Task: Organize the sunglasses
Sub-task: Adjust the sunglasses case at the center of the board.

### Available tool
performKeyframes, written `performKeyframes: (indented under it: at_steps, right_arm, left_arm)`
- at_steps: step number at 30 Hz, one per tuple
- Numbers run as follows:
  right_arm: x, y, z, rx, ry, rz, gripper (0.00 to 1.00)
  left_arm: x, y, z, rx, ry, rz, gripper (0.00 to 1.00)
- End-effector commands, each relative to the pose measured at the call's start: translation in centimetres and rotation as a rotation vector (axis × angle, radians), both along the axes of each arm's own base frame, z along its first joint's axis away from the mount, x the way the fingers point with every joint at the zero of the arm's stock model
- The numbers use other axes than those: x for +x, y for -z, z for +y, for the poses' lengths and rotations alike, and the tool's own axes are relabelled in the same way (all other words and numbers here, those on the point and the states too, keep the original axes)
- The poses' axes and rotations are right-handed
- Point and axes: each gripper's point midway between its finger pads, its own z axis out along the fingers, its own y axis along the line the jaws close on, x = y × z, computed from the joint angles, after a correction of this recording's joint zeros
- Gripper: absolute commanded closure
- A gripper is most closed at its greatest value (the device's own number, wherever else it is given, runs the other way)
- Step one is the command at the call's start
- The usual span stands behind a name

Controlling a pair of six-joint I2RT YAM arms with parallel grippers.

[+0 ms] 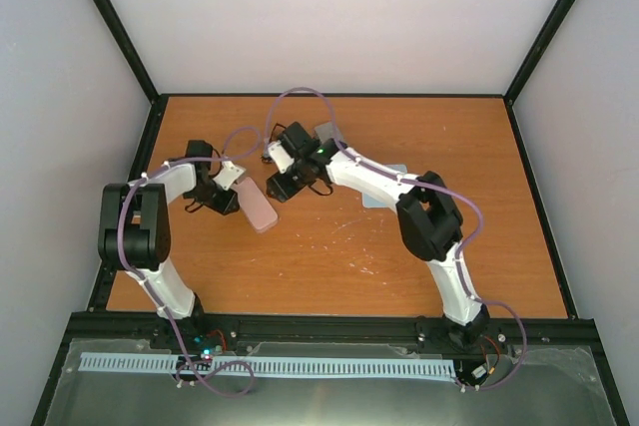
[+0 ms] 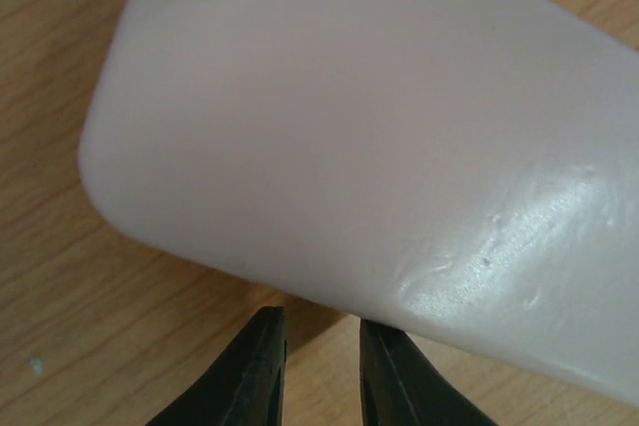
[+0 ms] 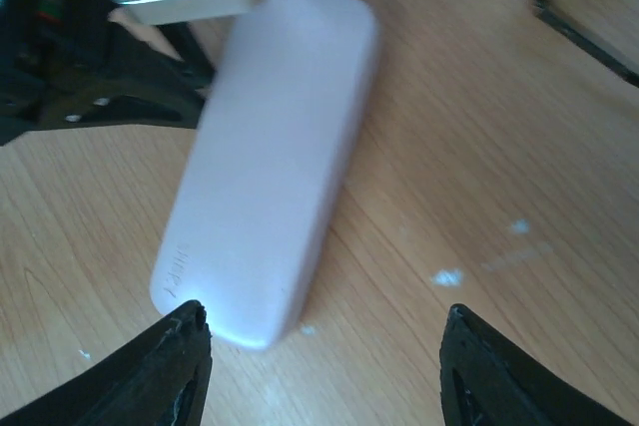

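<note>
While the sunglasses (image 3: pixel 584 37) with the thin dark frame lie bare on the brown wooden table (image 1: pixel 449 246), only a corner of them shows, cut off at the upper right edge of my right wrist view. The stretch of frame I can see slants from upper left down to lower right, so I judge their long axis follows that slant. I cannot tell which way the lenses face or whether the arms are folded. In the top view I cannot pick them out beside my right arm.

Well apart from them lies the pale pink oblong hard case (image 3: pixel 275 167), flat on the table with its lid down. Its long axis runs away from my right wrist camera toward my left pincer (image 2: pixel 321 324). That pincer sits against the case's edge with its fingers close together and a slim gap between them. I cannot tell whether they nip the rim. My right pincer (image 3: pixel 321 316) is spread wide with nothing between its fingers, and its fingers hover well above the table, short of the case.

I judge the step in hand is readying the case, since the glasses are not yet packed. The next move calls for raising the lid while one pincer steadies the base, then a light pinch on the frame, turned to match the case's length.
</note>
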Motion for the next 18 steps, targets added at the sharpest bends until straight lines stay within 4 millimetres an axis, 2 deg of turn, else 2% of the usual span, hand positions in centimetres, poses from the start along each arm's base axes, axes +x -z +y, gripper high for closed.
performKeyframes:
  at_steps: [1,6,8,14,15,18]
  right_arm:
    - [-1.5,1.5,3.0,-0.038,-0.104,-0.019,0.38]
    - [-1.6,2.2,3.9,-0.045,-0.102,0.011,0.37]
    - [-1.5,2.5,3.9,-0.055,-0.093,0.016,0.33]
    - [-1.1,3.7,3.4,-0.105,-0.044,0.048,0.32]
    - [-1.1,3.9,3.4,-0.112,-0.033,0.063,0.28]
    - [-1.3,4.5,2.7,-0.147,0.009,0.100,0.28]
  left_arm:
    - [3.2,-0.8,-1.2,-0.075,-0.038,-0.069,0.76]
    - [5.3,-1.5,-2.5,-0.127,-0.044,-0.088,0.76]
    - [5.6,-1.7,-3.5,-0.143,-0.034,-0.093,0.76]
    - [5.9,-2.1,-7.8,-0.216,0.012,-0.078,0.76]
    - [5.7,-2.0,-8.4,-0.216,0.026,-0.074,0.76]
    - [5.1,-1.9,-10.0,-0.215,0.071,-0.069,0.76]
